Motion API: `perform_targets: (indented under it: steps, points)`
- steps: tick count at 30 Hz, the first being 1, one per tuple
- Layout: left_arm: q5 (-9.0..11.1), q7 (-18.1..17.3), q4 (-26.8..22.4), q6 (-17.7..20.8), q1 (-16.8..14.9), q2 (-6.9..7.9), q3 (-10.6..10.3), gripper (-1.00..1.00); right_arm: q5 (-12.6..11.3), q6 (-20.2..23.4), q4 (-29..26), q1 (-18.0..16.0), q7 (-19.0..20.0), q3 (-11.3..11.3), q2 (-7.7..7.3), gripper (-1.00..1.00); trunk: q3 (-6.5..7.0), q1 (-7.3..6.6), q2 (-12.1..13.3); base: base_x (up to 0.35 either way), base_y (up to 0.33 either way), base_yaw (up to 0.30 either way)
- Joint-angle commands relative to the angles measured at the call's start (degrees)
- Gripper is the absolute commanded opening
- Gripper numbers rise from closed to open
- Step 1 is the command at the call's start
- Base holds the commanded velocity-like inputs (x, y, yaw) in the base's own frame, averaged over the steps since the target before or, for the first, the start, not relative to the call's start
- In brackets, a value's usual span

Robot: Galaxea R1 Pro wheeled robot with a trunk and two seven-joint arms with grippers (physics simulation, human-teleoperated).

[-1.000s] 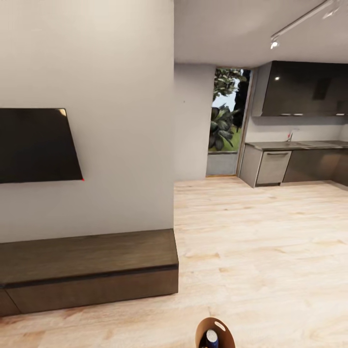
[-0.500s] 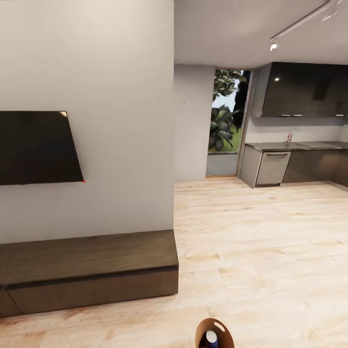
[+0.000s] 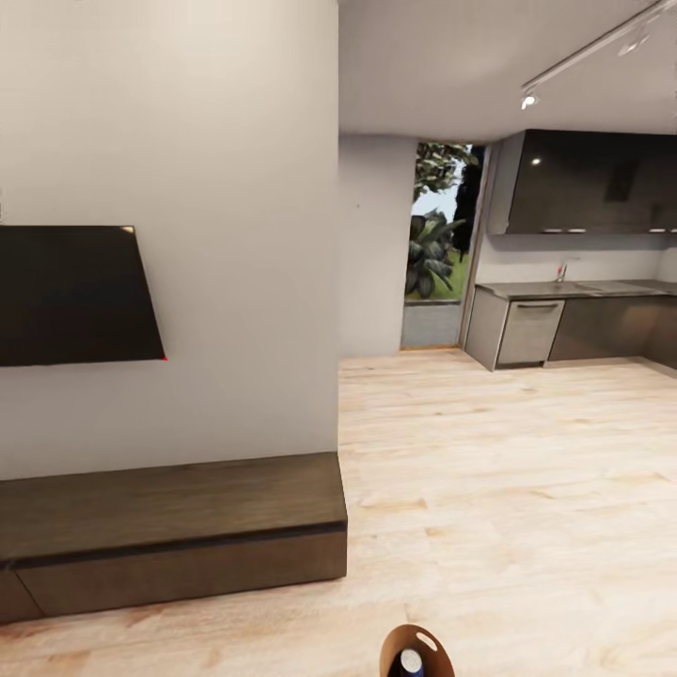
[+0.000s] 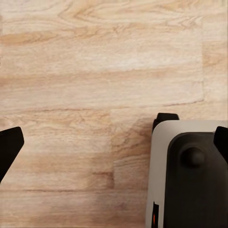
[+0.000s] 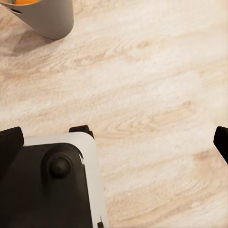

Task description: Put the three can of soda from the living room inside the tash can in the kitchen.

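The tash can (image 3: 417,652) shows at the bottom edge of the head view, tan-brown inside, with a slot cut-out near its rim. In it stands the dark blue can of soda (image 3: 411,663) with a silver top. In the right wrist view the bin's grey wall (image 5: 47,19) rises from the wood floor, with a sliver of orange (image 5: 20,1) above its rim. My right gripper (image 5: 114,142) is open over bare floor, apart from the bin. Also open and holding nothing, my left gripper (image 4: 114,145) hangs over the floor. The kitchen (image 3: 583,244) lies ahead at the far right.
A wall with a black TV (image 3: 75,296) and a low dark bench (image 3: 169,527) stand at the left, ending in a corner. Wood floor (image 3: 508,470) runs ahead to the kitchen counter (image 3: 574,291) and a glass door (image 3: 437,235). My base (image 4: 190,175) shows under both wrists.
The whole head view has slid down a little, so the camera has moved. The bin sits slightly lower at the frame's bottom edge, with less of the blue can showing.
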Motion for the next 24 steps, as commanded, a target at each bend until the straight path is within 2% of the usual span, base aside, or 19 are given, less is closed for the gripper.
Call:
perform_targets:
  steps: [1,7,15,24]
  points:
    - [0.0,0.0,0.0,0.0,0.0,0.0,0.0,1.0,0.0,0.0,0.0,0.0,0.0,0.0,0.0,1.0,0.28,-0.23,0.4,0.0,0.0,0.0]
    - [0.1,-0.1,0.0,-0.2,0.0,-0.02,0.0,1.0,0.0,0.0,0.0,0.0,0.0,0.0,0.01,1.0,1.88,-1.54,2.8,0.0,0.0,0.0]
    - [0.6,0.5,-0.4,-1.2,-0.1,-1.56,0.4,1.0,0.0,0.1,-0.3,0.0,-0.2,-0.2,-0.04,1.0,2.35,-1.54,2.8,0.0,0.0,0.0]
    - [0.4,0.6,-0.6,-1.3,-0.2,-2.62,0.4,1.0,0.2,0.1,-0.2,0.0,-0.2,0.2,0.29,1.0,2.41,-1.54,2.8,0.0,0.0,0.0]
